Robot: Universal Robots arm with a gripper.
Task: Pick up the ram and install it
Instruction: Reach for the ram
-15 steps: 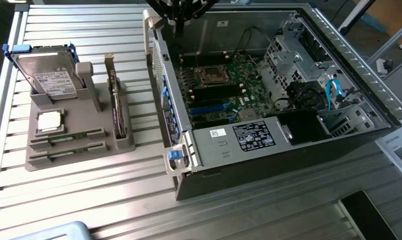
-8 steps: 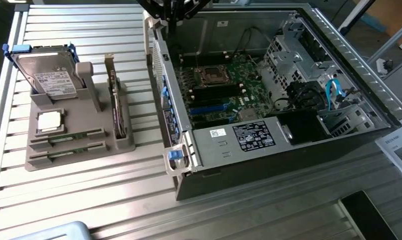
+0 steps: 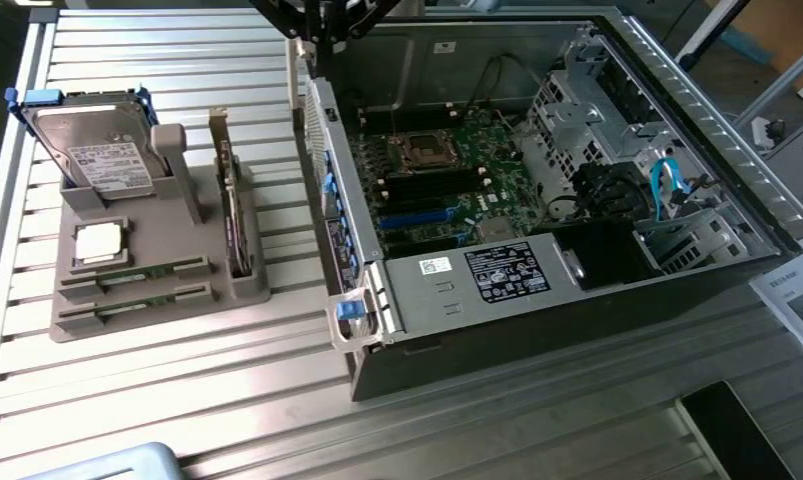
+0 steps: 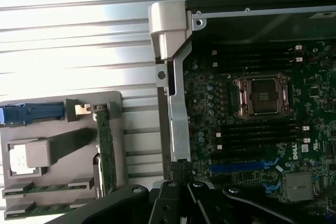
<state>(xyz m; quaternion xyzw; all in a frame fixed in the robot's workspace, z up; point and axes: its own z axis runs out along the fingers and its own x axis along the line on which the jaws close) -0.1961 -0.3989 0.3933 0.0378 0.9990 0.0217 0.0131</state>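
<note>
**Asker:** While you are hanging over the bench, what are your fingers doing?

**Me:** They are pressing together, dark and blunt, and they are gripping nothing. My gripper (image 4: pixel 179 176) is pointing straight down, and my arm (image 3: pixel 328 15) is reaching in from the far edge of the exterior view.

**Asker:** What is lying nearest beneath you?

**Me:** I am hovering over the side wall (image 4: pixel 177 119) of the open case (image 3: pixel 695 100). It is a pale, smooth strip of sheet metal, folded into a boxy cap at one end. Just past it the motherboard (image 4: pixel 236 145) is lying flat. It is green and densely studded, with long black slots running in parallel and a square, metal-framed socket (image 4: pixel 262 95) between them.

**Asker:** And the ram?

**Me:** The ram (image 3: pixel 154 271) is sitting well apart from me, on the other side of that wall. It is lying on its long edge in a groove of the matte grey plastic tray (image 3: pixel 261 285). It is a thin green strip, and a second green stick (image 3: pixel 141 303) is lying just beside it in the next groove.

**Asker:** What is standing farther along the tray?

**Me:** A taller card (image 3: pixel 228 190) with a metal bracket is standing upright in its slot. Beyond it a shiny hard drive (image 3: pixel 101 150) is leaning in a blue-edged cradle. The tray and the case are both resting on a ribbed, silvery table (image 3: pixel 174 400).
</note>
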